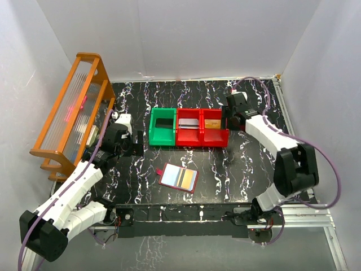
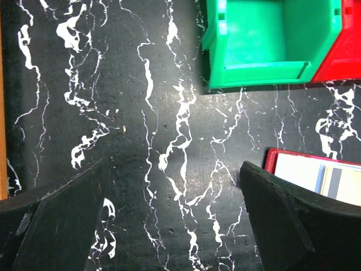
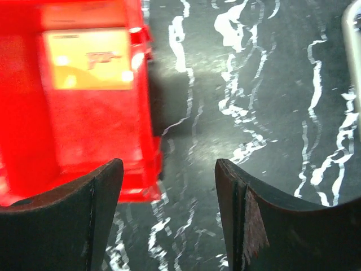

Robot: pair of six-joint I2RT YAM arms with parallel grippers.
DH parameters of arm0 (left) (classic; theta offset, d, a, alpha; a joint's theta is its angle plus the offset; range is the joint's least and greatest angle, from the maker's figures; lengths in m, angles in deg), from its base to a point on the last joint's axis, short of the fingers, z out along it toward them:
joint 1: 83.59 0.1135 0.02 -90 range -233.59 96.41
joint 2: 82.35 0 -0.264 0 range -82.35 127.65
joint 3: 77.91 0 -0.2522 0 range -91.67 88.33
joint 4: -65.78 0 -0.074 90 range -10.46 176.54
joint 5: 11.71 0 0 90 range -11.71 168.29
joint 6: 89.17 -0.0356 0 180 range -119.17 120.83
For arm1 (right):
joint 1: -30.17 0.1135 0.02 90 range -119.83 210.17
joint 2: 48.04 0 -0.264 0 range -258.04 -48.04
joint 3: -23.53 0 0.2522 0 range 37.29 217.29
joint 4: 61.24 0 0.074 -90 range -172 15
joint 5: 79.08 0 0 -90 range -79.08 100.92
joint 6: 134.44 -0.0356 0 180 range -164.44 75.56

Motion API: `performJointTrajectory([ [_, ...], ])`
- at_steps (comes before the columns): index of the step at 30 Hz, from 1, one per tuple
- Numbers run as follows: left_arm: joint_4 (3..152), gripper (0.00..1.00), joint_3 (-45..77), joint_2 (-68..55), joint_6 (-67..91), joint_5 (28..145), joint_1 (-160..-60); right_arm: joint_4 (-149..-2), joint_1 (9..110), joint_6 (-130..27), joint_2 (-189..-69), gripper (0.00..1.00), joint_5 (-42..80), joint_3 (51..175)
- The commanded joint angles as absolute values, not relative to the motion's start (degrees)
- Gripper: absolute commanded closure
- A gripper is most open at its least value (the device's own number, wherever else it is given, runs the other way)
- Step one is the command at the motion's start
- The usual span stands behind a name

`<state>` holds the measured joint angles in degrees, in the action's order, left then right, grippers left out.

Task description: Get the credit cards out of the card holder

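1. Card holder (image 1: 178,178) lies open and flat on the worktop (image 1: 248,164), front-centre, betw. the two arms. Pale and tan strips in its sleeves look like credit cards (image 1: 181,179) not yet out.
2. One gold card (image 3: 90,59) lies in the right red bin (image 3: 96,141). A greyish card (image 1: 189,122) shows in the middle red bin (image 1: 189,139).
3. L hand (image 2: 174,169): released, jaws wide, nothing betw. them, well above bare worktop. The holder's edge sits just beside its right finger (image 2: 282,214).
4. R hand (image 3: 169,166): jaws apart, grasping nothing, hanging at the right red bin's outer wall, well apart from the holder.
5. Risks, my read:
   - Holder isn't pinned. If a sleeve grips its card, a pull prob. drags the whole holder instead of freeing the card.
   - Cards are thin and flush in the sleeves. A finger landing on the plastic, not the card edge, would slip or clamp the card in place.
   - Two cards could come out together if the pinch goes too deep.
   - R hand is close to the bin wall, so a sideways move could shove the bin.
   - Both arms converging on the holder could clash.
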<state>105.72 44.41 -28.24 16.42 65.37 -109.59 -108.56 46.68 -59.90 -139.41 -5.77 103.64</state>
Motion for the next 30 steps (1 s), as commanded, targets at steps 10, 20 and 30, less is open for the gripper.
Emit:
performJointTrajectory([
  [10,95.5,0.01,49.7,-30.4,29.0,97.2,-109.6,-82.9,48.1,-92.2,-103.3,0.50,37.8,68.9],
  [20,94.7,0.02,46.6,-22.0,34.5,110.2,-112.8,-77.8,56.9,-105.5,-93.0,0.47,38.0,53.7],
  [30,95.2,0.02,49.2,-19.3,40.2,104.8,-115.8,-70.6,70.2,-111.4,-103.5,0.54,27.7,56.4],
])
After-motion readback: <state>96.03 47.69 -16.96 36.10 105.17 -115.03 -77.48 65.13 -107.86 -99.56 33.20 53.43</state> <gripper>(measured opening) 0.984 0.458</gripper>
